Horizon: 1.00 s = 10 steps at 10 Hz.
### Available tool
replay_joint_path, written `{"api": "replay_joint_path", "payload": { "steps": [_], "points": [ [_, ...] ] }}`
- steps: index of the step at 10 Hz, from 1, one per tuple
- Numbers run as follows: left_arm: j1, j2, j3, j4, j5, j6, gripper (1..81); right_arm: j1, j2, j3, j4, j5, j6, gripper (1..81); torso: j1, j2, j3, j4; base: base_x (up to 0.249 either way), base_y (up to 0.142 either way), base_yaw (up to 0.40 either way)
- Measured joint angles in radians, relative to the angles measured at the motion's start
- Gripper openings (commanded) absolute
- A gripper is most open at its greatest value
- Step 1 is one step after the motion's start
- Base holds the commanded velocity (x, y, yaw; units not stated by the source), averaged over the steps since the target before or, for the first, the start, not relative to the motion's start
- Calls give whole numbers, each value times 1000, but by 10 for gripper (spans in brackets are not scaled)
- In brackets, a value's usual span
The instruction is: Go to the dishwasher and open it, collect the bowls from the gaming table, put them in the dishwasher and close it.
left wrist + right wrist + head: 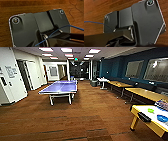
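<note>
Left gripper above grained wooden floor

Bowls: two, one lime green bowl and one blue bowl, both on one white-topped gaming table. Dark flat object on that table: one. Ping-pong tables: one. Wooden tables along the blue wall: two.

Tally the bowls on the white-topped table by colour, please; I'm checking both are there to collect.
Lime green bowl: 1
Bright blue bowl: 1
Total: 2, both lying on the gaming table at the right of the head view.
</note>
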Motion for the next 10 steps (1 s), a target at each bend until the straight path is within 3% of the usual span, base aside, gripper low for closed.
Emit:
{"api": "replay_joint_path", "payload": {
  "steps": [6,10],
  "points": [
    [0,-4,0,19,0,1,811,0,3,0,0,0,0,811,0,0,0,0,0,0,0],
    [0,-4,0,23,0,1,811,0,3,-1,0,0,0,811,0,0,0,0,0,0,-172]
  ]
}}
